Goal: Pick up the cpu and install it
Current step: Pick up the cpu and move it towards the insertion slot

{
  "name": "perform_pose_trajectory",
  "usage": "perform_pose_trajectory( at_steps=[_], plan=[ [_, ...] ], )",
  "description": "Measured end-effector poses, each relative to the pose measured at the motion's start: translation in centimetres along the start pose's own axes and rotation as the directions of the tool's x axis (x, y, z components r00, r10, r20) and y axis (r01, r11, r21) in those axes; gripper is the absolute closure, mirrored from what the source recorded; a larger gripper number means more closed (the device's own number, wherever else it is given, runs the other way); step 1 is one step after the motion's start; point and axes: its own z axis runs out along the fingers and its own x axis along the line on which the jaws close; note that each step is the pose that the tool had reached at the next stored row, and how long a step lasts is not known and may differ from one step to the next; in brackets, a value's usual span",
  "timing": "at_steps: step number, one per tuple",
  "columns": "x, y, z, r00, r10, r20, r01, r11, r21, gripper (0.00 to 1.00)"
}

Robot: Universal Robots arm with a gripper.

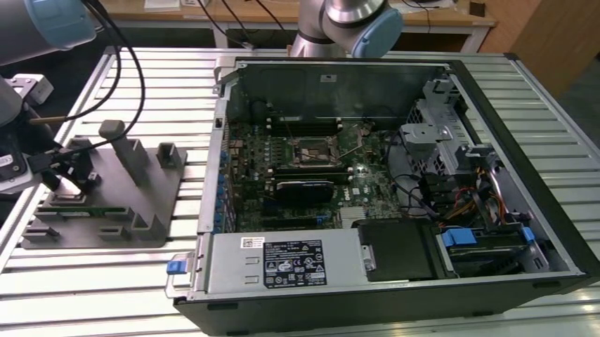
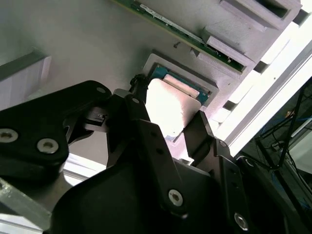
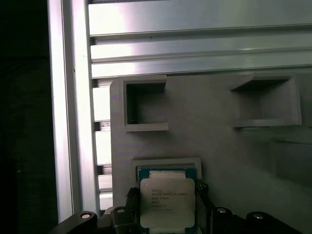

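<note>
1. Grey plastic tray point(image 1: 140, 210) lies under the gripper point(image 1: 67, 175) at the exterior view's left, on a slatted metal table point(image 1: 94, 281). The tray's upright posts stand just beside the gripper, toward the exterior view's right.
2. Black fingers point(image 2: 146, 141) are spread apart, one on each side of the cpu point(image 2: 173, 105). In the first wrist view no margin shows between them and the chip, so the gripper has hold of it.
3. Silvery top up, the cpu point(image 3: 167, 202) lies flat in a shallow square recess of the tray, directly between the fingers.
4. A green circuit strip point(image 2: 170, 24) lies in a tray slot just beyond the cpu from the gripper.
5. Well apart from the gripper, toward the exterior view's right, an open computer case point(image 1: 328, 88) lies on its side, with a square socket point(image 1: 310, 151) near the middle of its board.
</note>
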Motion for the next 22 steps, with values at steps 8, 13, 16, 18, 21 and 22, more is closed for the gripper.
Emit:
perform_pose_trajectory(
  at_steps=[8,13,16,18,21,22],
  plan=[
    [-0.03,0.07,-1.27,1.0,0.0,-0.0001,0.0,1.0,0.0001,0.46],
    [-0.05,0.11,-1.96,1.0,0.0,-0.0001,0.0,1.0,0.0,0.46],
    [-0.06,0.13,-2.31,1.0,0.0,0.0,0.0,1.0,0.0,0.46],
    [-0.07,0.14,-2.52,1.0,0.0,0.0,0.0,1.0,0.0,0.46],
    [-0.07,0.17,-2.93,1.0,0.0,0.0,0.0,1.0,0.0,0.46],
    [-0.08,0.18,-3.06,1.0,0.0,0.0001,0.0,1.0,0.0,0.46]
  ],
)
